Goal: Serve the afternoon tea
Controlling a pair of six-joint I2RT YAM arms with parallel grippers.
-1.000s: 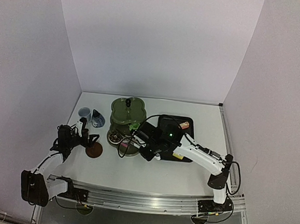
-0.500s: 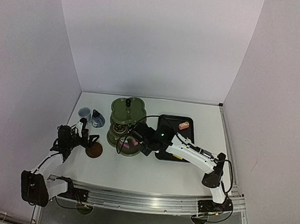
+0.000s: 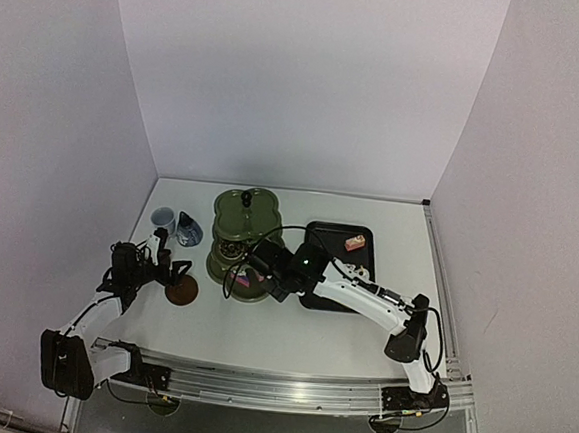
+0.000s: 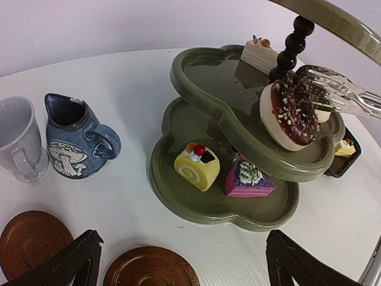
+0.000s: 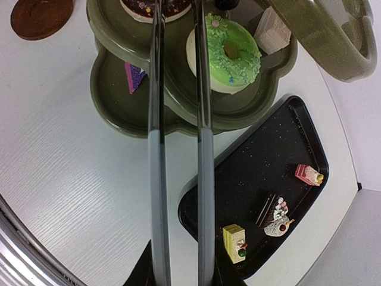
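The olive-green stand [image 3: 240, 235] holds a green ring cake [image 5: 226, 53], a chocolate cake [image 4: 292, 116] and a white slice [image 4: 259, 55] on its middle tier. On its lowest tier lie a yellow roll [image 4: 196, 167] and a pink slice [image 4: 247, 179]. My right gripper [image 5: 178, 277] is shut on the tongs [image 5: 158, 149], whose blades reach over the middle tier beside the green cake. My left gripper [image 4: 184, 271] hangs open over a brown saucer [image 4: 152, 268]. A second saucer [image 4: 30, 241], the blue pot [image 4: 74, 143] and the pale cup [image 4: 18, 140] stand to the left.
The black tray [image 5: 256, 179] lies right of the stand with a pink cake [image 5: 309, 174], a yellow cake [image 5: 235, 243] and a brown-and-white cake [image 5: 277, 220] on it. White walls close in the table on three sides.
My right arm has moved only a little at the stand, holding the tongs over the middle tier. The left arm has stayed still.
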